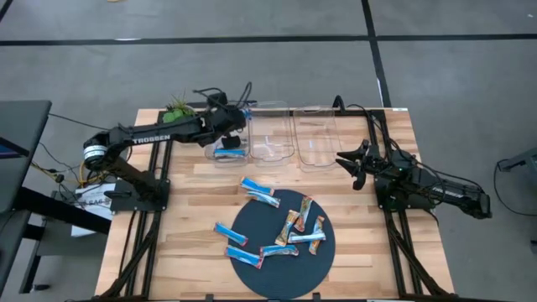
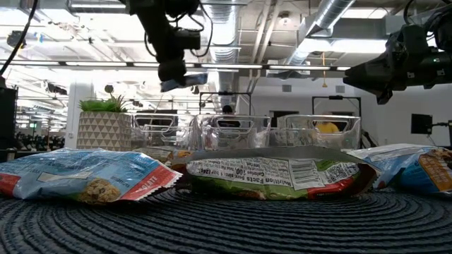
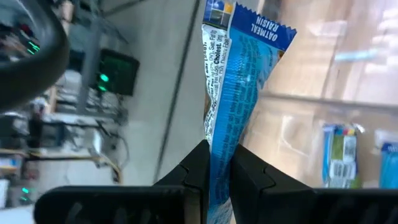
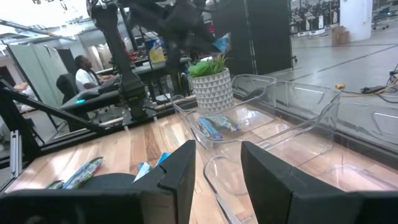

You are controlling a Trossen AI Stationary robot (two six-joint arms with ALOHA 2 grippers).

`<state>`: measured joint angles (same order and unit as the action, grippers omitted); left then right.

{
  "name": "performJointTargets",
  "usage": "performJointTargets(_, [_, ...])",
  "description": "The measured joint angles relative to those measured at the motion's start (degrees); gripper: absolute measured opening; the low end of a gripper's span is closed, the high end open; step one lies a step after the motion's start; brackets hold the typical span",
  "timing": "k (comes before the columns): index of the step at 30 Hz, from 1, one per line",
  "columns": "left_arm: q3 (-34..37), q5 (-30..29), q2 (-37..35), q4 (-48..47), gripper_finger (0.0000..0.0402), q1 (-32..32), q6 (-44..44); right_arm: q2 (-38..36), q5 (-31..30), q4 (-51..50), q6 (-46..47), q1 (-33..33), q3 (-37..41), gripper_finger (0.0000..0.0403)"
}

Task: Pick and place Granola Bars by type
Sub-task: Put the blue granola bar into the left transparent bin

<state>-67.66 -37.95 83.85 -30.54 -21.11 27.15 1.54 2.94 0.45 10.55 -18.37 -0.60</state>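
My left gripper (image 1: 241,115) hangs over the far-left clear bin (image 1: 220,134), shut on a blue-and-white granola bar (image 3: 239,81). That bin has two bars (image 1: 228,151) lying on its floor. Several more granola bars (image 1: 289,228), blue-and-white and orange, lie flat on and around the dark round mat (image 1: 281,252). My right gripper (image 1: 354,164) waits at the table's right side, open, pointing level toward the bins and touching nothing. My left gripper pinches the bar between its two fingers near one end (image 3: 219,163). The bar runs along the fingers and sticks out past their tips to its crimped end (image 3: 261,25). The fingers slant down. The bar is lifted clear above the bin.
Two more clear bins, middle (image 1: 270,134) and right (image 1: 317,138), stand beside the left one along the far edge. A small potted plant (image 1: 178,107) stands at the far left corner. Bare wood lies between the bins and the mat.
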Motion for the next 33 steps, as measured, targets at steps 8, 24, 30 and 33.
performJointTargets(8, [0.0, 7.0, 0.0, -4.8, 0.0035, -6.2, -3.4, 0.0, 0.0, 0.0, 0.0, 0.0, 0.0, 0.0123])
performJointTargets(24, [0.0, 13.6, 1.6, -4.4, 0.0035, -10.8, -3.7, 0.0, 0.0, 0.0, 0.0, 0.0, 0.0, 0.0123])
performJointTargets(30, [0.0, 17.6, 4.7, -5.4, 0.0035, -11.4, -4.3, -0.1, 0.0, 0.0, 0.0, 0.0, 0.0, 0.0123])
performJointTargets(33, [0.0, 20.1, 6.5, -5.9, 0.0035, -11.7, -4.4, -0.1, 0.1, 0.0, 0.0, 0.0, 0.0, 0.0123])
